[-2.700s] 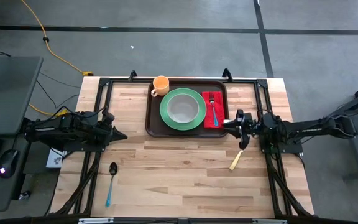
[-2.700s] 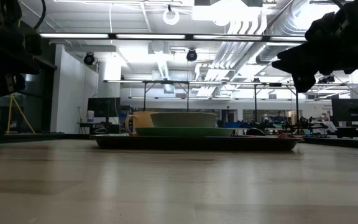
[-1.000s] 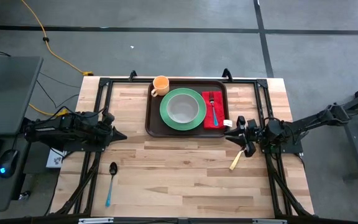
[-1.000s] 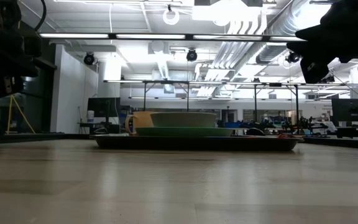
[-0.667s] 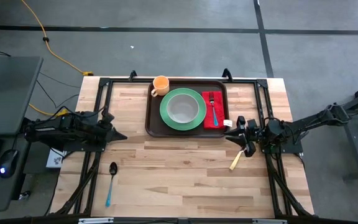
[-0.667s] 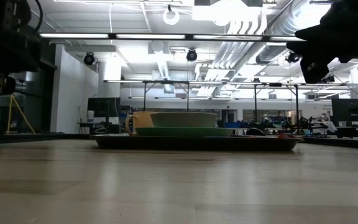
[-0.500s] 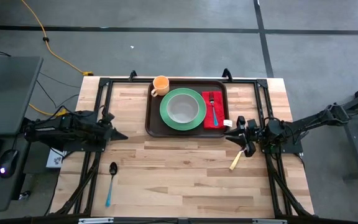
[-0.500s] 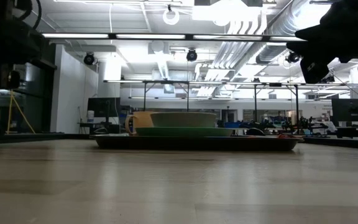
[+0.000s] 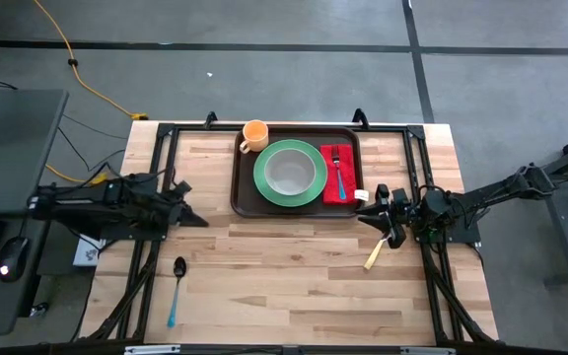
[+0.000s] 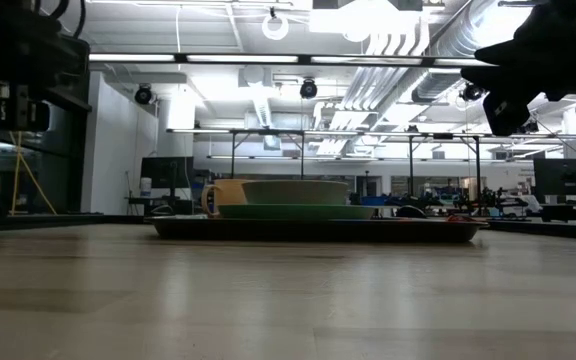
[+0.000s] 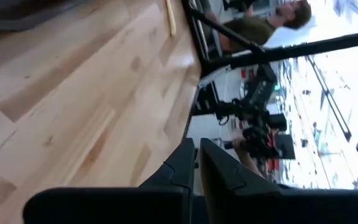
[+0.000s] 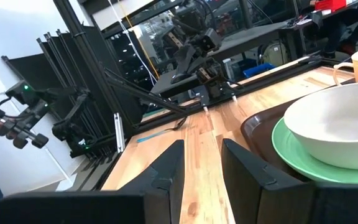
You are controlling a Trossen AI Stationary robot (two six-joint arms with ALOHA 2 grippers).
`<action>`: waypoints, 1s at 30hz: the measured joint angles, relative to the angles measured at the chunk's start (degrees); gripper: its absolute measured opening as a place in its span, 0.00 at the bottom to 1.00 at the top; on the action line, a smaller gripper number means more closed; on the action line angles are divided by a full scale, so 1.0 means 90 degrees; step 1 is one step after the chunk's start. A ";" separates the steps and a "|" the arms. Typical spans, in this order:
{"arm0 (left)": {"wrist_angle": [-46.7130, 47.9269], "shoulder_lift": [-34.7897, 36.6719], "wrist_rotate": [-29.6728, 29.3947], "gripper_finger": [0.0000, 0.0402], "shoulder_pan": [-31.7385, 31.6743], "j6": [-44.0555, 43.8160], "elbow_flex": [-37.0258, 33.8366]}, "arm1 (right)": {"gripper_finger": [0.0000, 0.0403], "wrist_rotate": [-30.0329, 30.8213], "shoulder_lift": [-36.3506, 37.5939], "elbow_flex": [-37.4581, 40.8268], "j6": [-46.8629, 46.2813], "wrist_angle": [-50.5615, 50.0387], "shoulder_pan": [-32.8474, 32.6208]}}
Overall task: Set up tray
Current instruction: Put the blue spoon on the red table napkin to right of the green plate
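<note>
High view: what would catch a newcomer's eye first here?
The dark brown tray at the table's far edge, with its green plate, white bowl, red napkin and fork. An orange mug stands at its corner. A spoon and a knife lie loose on the table.

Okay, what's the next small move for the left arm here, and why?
Probably lower the left gripper toward the blue-handled black spoon, which lies on the wooden table off the dark brown rectangular plastic tray. Its fingers are nearly together and hold nothing.
</note>
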State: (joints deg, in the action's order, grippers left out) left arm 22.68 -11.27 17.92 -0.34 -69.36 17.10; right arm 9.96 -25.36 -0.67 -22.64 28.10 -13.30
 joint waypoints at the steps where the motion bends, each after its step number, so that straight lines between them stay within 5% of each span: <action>1: -0.0088 -0.0114 0.0093 0.14 0.0000 0.0002 0.0000 | 0.21 0.0000 0.0000 0.0000 -0.0043 0.0000 0.0000; 18: -0.0170 -0.1830 0.0923 0.14 0.0043 0.0225 0.1323 | 0.21 0.0121 0.0000 0.0000 -0.0041 0.0000 0.0000; 30: -0.0172 -0.3155 0.0247 0.14 0.1381 -0.0461 0.2149 | 0.21 0.0119 0.0000 0.0000 0.0021 0.0000 0.0000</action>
State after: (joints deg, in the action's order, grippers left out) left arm 21.13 -39.66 20.15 12.09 -73.51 36.44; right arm 11.03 -25.36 -0.67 -22.46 28.10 -13.30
